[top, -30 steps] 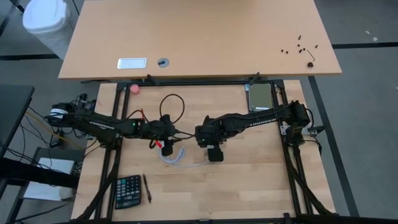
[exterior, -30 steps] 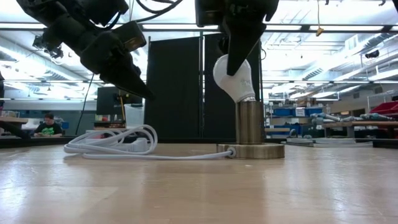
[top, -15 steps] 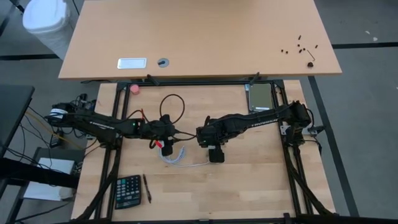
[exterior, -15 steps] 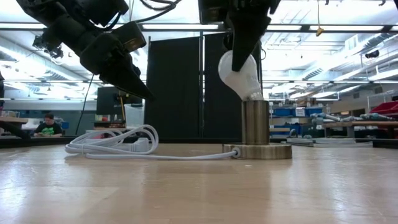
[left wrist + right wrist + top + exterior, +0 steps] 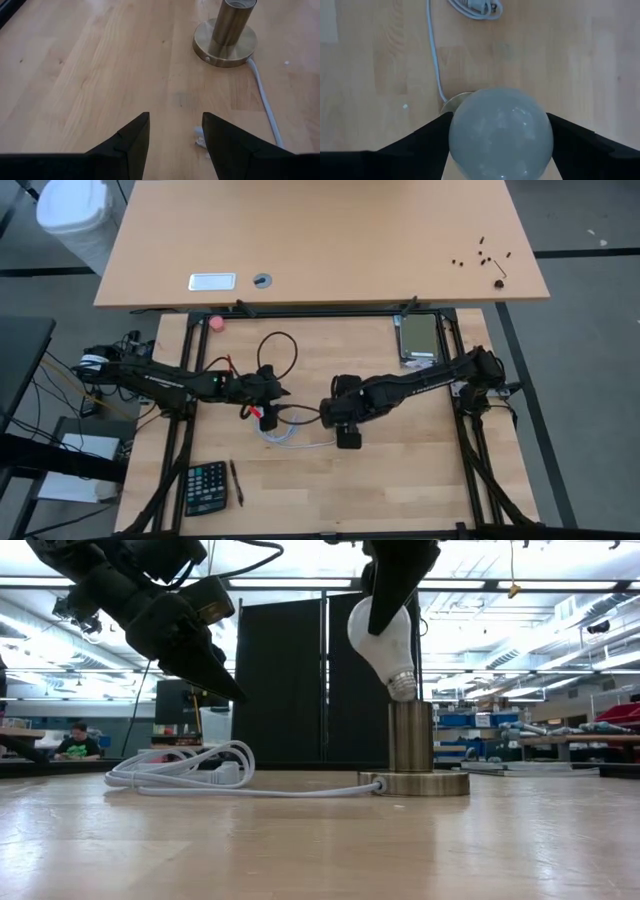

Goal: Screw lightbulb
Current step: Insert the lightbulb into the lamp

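The right end effector [image 5: 392, 585] clamps the lightbulb [image 5: 384, 635] by its globe, tilted with the screw base at about five o'clock just over the mouth of the brass socket [image 5: 411, 735], apparently to seat the threads; the left end effector [image 5: 172, 145] hangs empty at nine o'clock, fingers partly apart, near the coiled white cord [image 5: 190, 768] on the table [image 5: 300, 850], clear of the work.

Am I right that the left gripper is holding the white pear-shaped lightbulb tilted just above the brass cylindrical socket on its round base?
Not quite: the right gripper holds the white pear-shaped lightbulb, as the right wrist view shows, its fingers either side of the globe. The left gripper hangs open and empty. The rest stands: the bulb is tilted, just above the brass cylindrical socket on its round base.
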Motion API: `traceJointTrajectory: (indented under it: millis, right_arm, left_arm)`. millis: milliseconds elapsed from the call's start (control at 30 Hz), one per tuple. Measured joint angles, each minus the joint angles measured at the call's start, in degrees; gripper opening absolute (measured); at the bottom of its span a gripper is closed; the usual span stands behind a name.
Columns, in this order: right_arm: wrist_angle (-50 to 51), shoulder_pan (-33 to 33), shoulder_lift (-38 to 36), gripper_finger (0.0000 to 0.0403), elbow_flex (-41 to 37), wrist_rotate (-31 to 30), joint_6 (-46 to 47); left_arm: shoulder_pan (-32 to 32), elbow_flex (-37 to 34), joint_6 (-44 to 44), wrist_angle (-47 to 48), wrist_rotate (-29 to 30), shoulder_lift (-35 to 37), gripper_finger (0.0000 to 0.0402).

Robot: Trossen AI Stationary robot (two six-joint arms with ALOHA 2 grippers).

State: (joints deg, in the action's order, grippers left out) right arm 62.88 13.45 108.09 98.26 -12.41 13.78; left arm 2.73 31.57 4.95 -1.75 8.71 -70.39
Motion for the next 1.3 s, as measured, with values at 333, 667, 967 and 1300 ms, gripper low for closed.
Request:
traceJointTrajectory:
  millis: [333,667,967,1300]
  right_arm:
    - [1.26,2.36,-1.20,0.0305,-0.76,-6.41,2.22]
    - [-8.05,3.18,-7.93,0.0305,-10.91,-7.20,5.28]
    - [-20.45,4.45,-14.81,0.0305,-23.17,-7.55,7.09]
    - [-23.02,4.66,-15.01,0.0305,-25.95,-8.06,6.19]
  left_arm:
    - [0.01,0.00,1.15,-0.07,-1.02,0.00,0.0188]
    - [0.00,-0.02,0.51,-1.89,-2.44,0.00,0.0188]
    - [1.90,0.00,-0.15,-14.73,-4.95,-6.08,0.0188]
    - [4.97,0.09,-0.39,-41.03,-4.50,-22.41,0.0188]
